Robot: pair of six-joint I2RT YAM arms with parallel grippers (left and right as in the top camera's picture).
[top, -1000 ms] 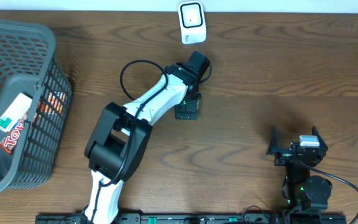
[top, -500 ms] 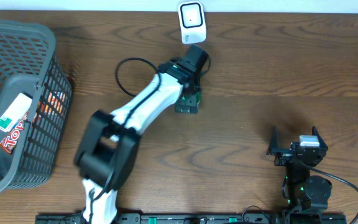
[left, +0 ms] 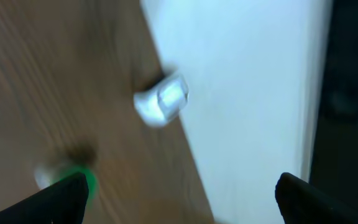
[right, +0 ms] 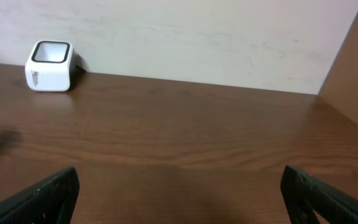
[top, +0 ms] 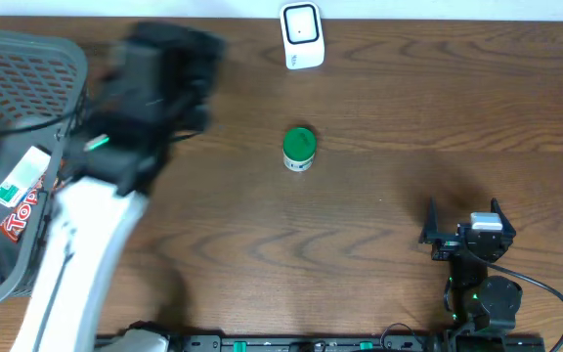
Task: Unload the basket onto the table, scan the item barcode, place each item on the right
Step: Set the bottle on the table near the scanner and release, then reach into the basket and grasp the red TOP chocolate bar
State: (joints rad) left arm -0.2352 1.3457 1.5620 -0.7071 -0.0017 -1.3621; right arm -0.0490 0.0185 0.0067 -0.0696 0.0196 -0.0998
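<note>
The item, a small jar with a green cap (top: 299, 149), stands alone mid-table, below the white barcode scanner (top: 301, 35) at the far edge. My left gripper (top: 169, 59) is a motion-blurred dark shape near the basket, well left of the jar. In the left wrist view the left gripper (left: 179, 208) is open and holds nothing, with the green cap (left: 79, 177) and the scanner (left: 161, 99) blurred beyond it. My right gripper (top: 462, 233) rests open at the near right. In its own view the right gripper (right: 182, 199) is empty, with the scanner (right: 50, 65) far off.
A grey plastic basket (top: 62, 59) stands at the table's left edge with a red and white package (top: 22, 191) inside. A pale wall runs along the table's far edge.
My left arm has swung from over the jar to the left towards the basket, leaving the green-capped jar uncovered on the table. The right arm has not moved.
</note>
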